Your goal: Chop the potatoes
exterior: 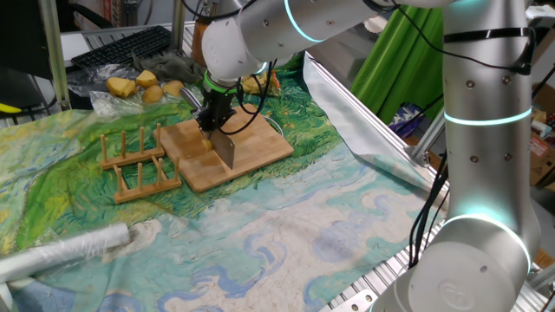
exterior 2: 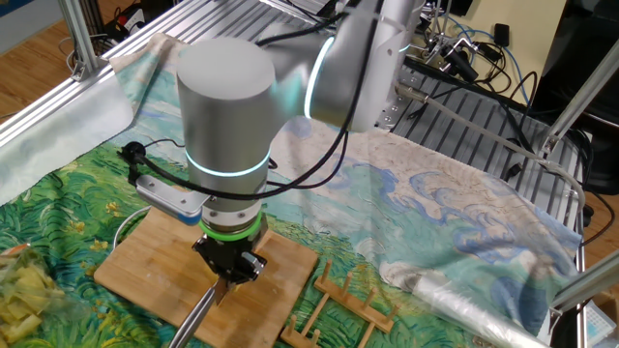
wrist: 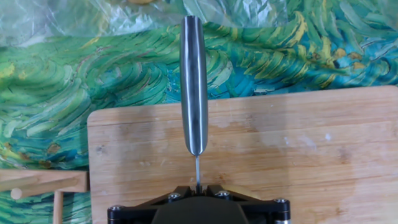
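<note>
Whole potatoes (exterior: pixel 139 84): upper left of one fixed view, on the counter (exterior: pixel 347 234), well apart from the board and not under the blade.
Wooden rack (exterior: pixel 139 165): left of centre, just beside the left edge of the board.
Potatoes (exterior: pixel 205 144): one small pale-yellow piece, as far as I can tell, lying on the board just left of the blade and almost under the claw; it is too small to tell its long axis.
Claw (exterior: pixel 217 114): closed narrow on the knife (exterior: pixel 224 147), blade hanging down to the board.
Knife axis: in the hand view the handle (wrist: pixel 193 87) runs straight up the frame, across the board's left part.
Board (exterior: pixel 251 147): centre of the frame.
Hand view: only a bit of the piece shows, just right of the knife; the rest is probably hidden under the claw.
Coming move, my judgement: it depends on bringing the blade a little left, over the piece.
</note>
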You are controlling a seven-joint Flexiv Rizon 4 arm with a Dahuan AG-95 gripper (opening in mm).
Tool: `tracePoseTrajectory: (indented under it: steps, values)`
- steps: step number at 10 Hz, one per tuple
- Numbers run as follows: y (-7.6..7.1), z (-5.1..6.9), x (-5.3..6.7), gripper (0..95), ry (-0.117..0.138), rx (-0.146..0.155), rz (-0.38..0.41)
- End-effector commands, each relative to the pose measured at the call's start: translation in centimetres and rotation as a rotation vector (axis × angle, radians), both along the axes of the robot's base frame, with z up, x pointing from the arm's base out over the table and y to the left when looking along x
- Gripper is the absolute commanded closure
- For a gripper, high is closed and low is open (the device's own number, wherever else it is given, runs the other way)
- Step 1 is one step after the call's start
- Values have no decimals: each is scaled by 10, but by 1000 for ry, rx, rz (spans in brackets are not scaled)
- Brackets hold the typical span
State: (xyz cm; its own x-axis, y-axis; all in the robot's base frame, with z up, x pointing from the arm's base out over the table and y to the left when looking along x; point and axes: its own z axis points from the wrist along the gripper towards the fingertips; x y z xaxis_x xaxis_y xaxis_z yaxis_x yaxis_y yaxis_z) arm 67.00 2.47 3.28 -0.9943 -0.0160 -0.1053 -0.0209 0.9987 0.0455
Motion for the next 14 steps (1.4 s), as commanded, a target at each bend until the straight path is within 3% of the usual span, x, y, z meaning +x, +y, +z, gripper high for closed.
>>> tracePoseTrajectory:
  steps: [1, 5, 8, 14]
  values:
    - [1, -9, 1, 950, -4, -9, 4]
    - [1, 7, 1, 950, 2, -6, 2]
    - [6, -3, 4, 950, -4, -2, -8]
    - [5, 6, 4, 950, 1, -12, -3]
